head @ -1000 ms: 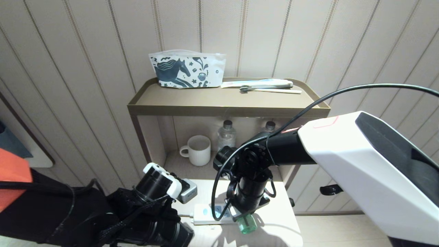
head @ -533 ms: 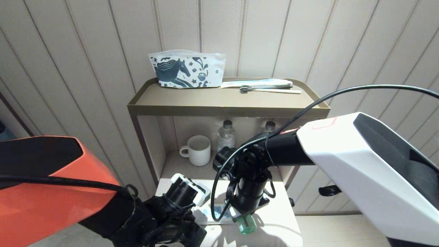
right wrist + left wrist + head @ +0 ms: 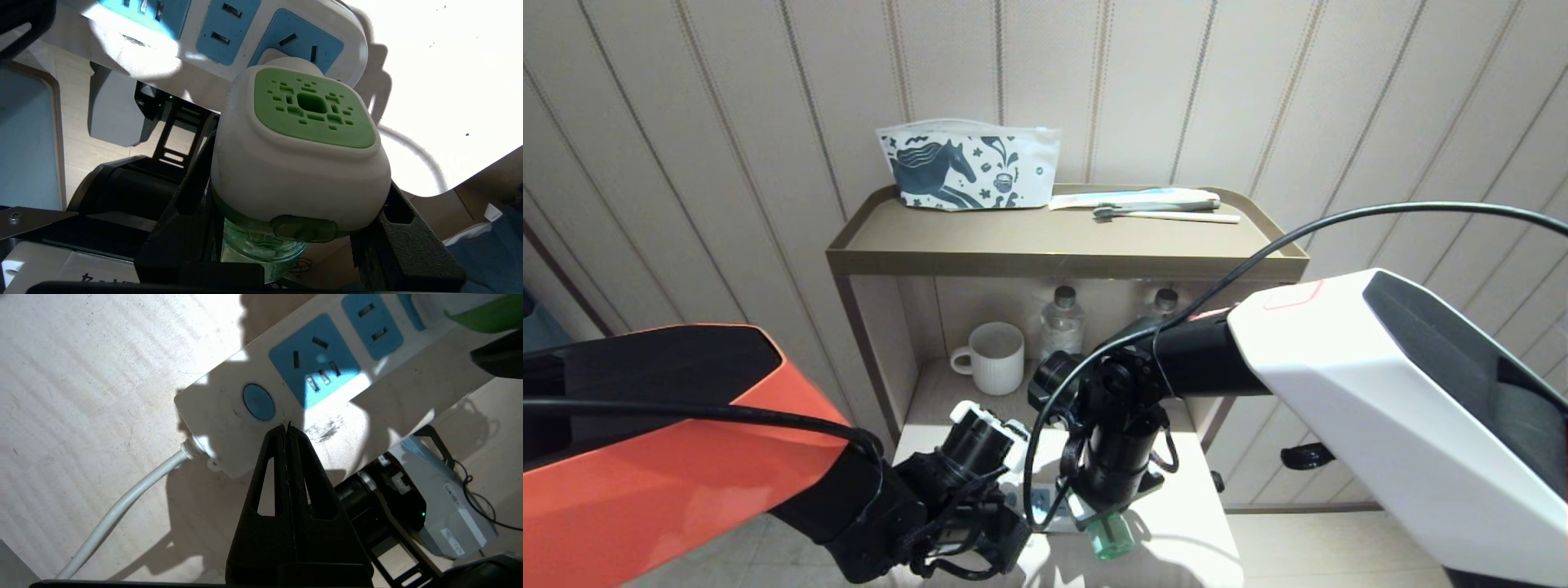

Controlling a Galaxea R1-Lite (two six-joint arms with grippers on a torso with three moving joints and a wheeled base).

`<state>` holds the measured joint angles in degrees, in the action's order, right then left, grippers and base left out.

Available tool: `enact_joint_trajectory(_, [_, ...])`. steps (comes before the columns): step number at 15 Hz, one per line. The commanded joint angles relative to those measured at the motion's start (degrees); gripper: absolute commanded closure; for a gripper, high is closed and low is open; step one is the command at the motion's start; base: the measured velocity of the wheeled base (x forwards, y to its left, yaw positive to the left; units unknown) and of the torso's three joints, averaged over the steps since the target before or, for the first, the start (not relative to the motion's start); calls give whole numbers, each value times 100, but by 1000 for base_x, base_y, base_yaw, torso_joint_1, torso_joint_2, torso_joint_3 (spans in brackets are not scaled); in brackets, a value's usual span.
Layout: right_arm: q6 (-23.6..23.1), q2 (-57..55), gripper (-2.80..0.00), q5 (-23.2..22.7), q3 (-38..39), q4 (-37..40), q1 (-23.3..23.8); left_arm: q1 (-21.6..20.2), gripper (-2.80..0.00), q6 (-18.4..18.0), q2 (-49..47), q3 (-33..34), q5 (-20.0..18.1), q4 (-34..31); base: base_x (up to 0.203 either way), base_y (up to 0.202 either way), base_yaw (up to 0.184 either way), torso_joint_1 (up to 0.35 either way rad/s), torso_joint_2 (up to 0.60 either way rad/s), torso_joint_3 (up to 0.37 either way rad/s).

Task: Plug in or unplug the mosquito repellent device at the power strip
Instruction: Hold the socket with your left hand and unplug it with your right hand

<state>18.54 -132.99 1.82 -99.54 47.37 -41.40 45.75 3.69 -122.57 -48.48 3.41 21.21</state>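
Your right gripper (image 3: 286, 228) is clamped on the mosquito repellent device (image 3: 302, 163) at the power strip (image 3: 327, 375)'s end socket, while your left gripper (image 3: 287, 428), fingers pressed together, sits at 6 o'clock of the blue button (image 3: 258, 402), probably pinning the strip to the bench (image 3: 81, 375).

The left claw (image 3: 287, 426) has swung in over the power strip (image 3: 229, 412).

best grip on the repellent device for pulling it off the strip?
Grip the mosquito repellent device by its white head's two flat sides, coming from the bottle end. The right tool already clamps it there; the round bottle would slip.
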Motion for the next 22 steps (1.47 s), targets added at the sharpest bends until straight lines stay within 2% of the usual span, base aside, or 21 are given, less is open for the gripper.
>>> enact_joint_trajectory(1, [9,-8,0,3,-13,26,1,-5,0,-3,216,-30,1,-28,0,0,0,0,0,0])
enact_joint_trajectory(4, [9,-34,0,3,-13,9,1,-36,0,-20,272,-89,1,-38,0,0,0,0,0,0])
enact_joint_trajectory(7, [9,-34,0,3,-22,0,-8,-57,0,-39,-201,-199,14,5,0,0,0,0,0,0])
enact_joint_trajectory(11, [9,-17,0,3,-13,9,10,-66,0,-58,-672,-191,237,323,0,0,0,0,0,0])
enact_joint_trajectory(22, [-35,221,0,29,-417,237,-17,-5,0,-141,-760,137,256,490,0,0,0,0,0,0])
